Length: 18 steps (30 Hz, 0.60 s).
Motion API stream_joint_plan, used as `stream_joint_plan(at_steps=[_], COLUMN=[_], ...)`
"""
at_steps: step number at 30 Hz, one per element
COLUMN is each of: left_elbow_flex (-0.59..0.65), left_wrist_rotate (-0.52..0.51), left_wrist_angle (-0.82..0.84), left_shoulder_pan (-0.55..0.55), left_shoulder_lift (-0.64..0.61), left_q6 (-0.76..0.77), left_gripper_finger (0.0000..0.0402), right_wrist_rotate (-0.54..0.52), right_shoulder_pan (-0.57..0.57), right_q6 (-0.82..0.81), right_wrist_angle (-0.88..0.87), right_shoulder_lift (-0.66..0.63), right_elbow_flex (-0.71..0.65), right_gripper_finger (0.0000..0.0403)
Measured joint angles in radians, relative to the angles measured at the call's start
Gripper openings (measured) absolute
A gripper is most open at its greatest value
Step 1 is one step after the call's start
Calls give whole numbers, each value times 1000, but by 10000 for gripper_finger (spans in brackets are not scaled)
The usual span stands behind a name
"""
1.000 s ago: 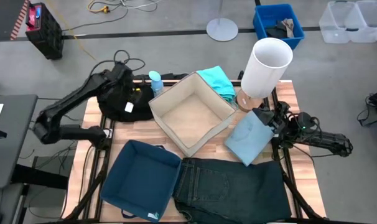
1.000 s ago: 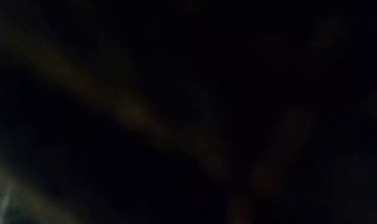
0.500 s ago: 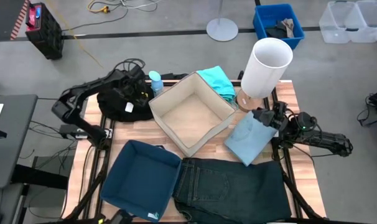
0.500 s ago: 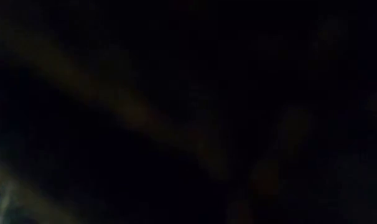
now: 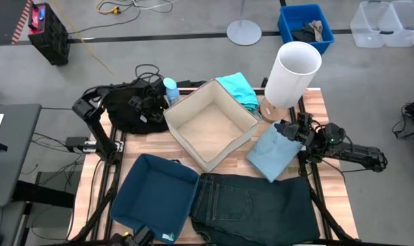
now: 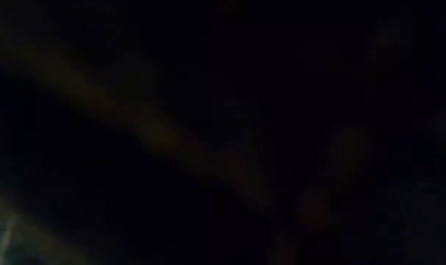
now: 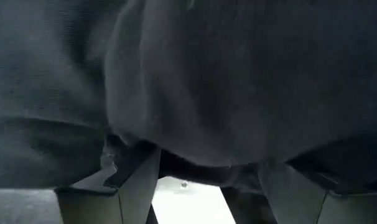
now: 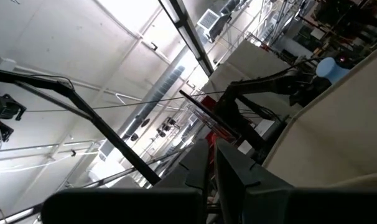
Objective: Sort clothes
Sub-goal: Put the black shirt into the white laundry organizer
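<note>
Black garment (image 5: 128,113) – soft matt knit cloth, fuzzy up close. Jeans (image 5: 251,205) – dark denim, visible seams. Pale blue garment (image 5: 272,154), turquoise garment (image 5: 238,89) – smooth cloth. Beige box (image 5: 210,124), navy box (image 5: 154,198) – woven fabric, matt. Table (image 5: 318,109) – light wood.

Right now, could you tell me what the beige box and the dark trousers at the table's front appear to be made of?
The beige box looks like matte woven fabric over stiff panels: its walls stand straight, with soft, slightly rounded edges. The trousers look like dark denim, going by the stitched back pocket and seams and the heavy, flat lie.
</note>
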<state>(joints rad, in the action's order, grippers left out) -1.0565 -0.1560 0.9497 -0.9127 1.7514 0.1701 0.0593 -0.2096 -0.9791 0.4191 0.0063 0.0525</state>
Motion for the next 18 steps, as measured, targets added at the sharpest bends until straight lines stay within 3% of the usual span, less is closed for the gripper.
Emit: stream_joint_plan(at_steps=[8, 18], left_elbow_flex=[2, 3], left_wrist_rotate=[1, -5], left_wrist_angle=[-13, -24], left_shoulder_pan=[0, -2], left_shoulder_lift=[56, 60], left_q6=[-10, -50], left_gripper_finger=[226, 42], right_wrist_rotate=[0, 0], right_shoulder_pan=[0, 0], right_q6=[0, 3], right_wrist_angle=[0, -4], right_shoulder_lift=[0, 0], right_elbow_flex=[0, 0], right_gripper_finger=[47, 47])
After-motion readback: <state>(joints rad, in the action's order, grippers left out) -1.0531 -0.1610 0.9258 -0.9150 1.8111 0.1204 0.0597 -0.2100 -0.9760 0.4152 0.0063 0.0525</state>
